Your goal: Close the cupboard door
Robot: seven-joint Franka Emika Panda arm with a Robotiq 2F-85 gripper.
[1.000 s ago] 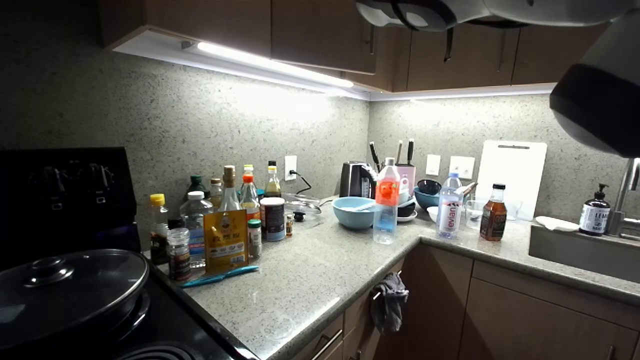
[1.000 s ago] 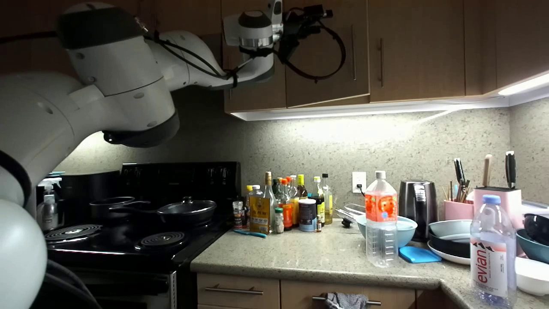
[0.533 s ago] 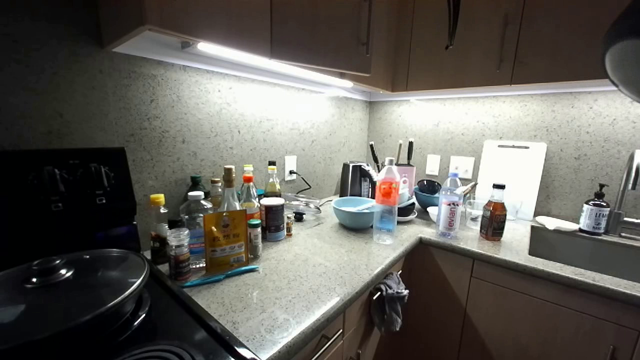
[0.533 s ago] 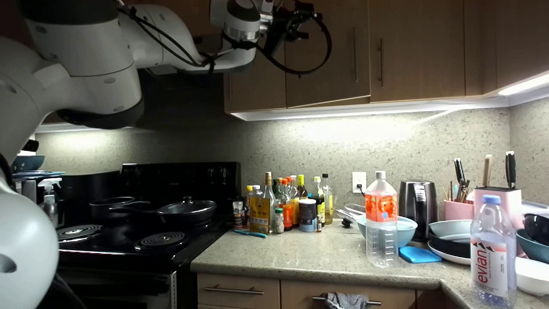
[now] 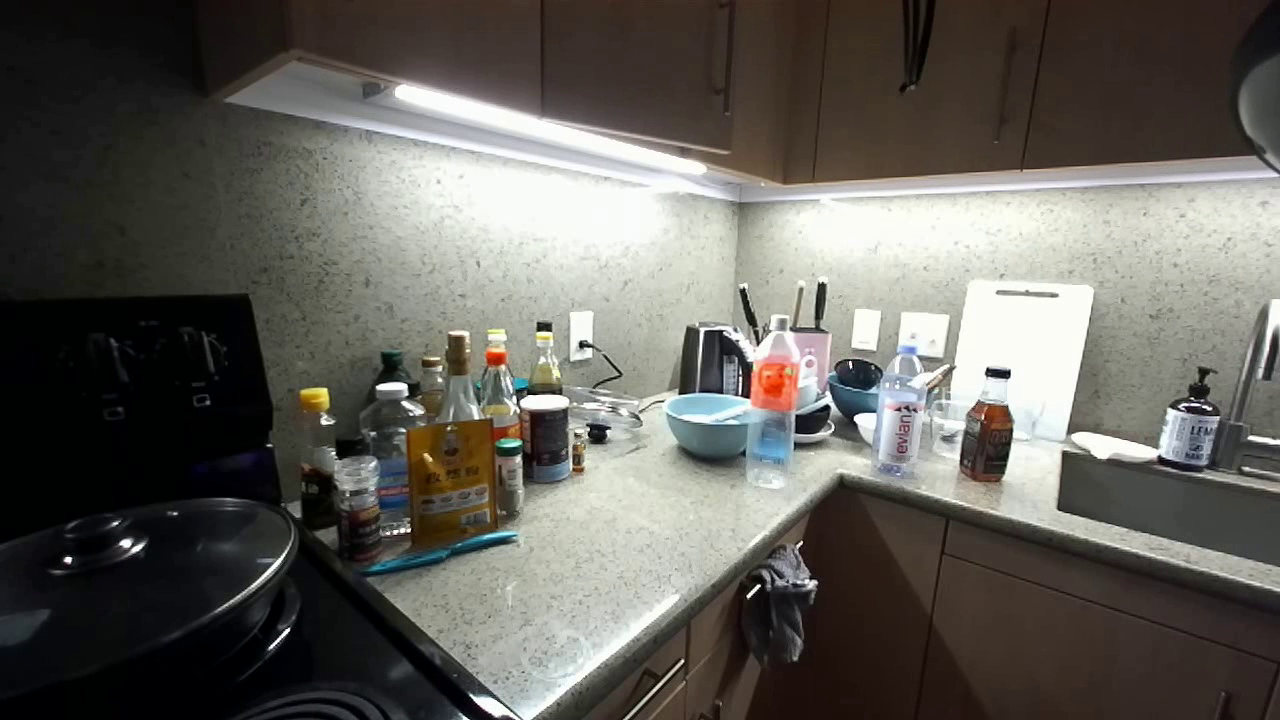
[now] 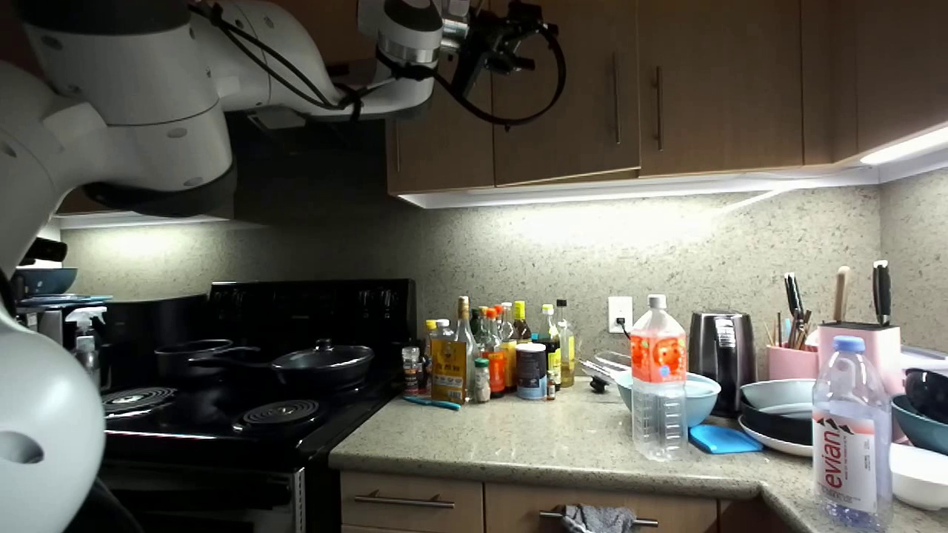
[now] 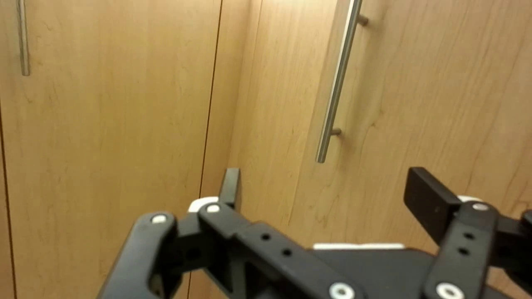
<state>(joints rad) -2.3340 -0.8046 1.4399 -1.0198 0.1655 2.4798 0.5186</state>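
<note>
One cupboard door (image 6: 578,152) stands slightly ajar above the counter (image 6: 518,437), its lower free corner jutting out in both exterior views. The gripper (image 7: 326,182) has its fingers spread and holds nothing, in front of the door; contact cannot be confirmed. For the likely step, a closing push, press near the free edge beside the bar handle (image 7: 338,81), where leverage should be best. Push evenly until flush. Prevent the looped cable (image 6: 509,122) from snagging.
</note>
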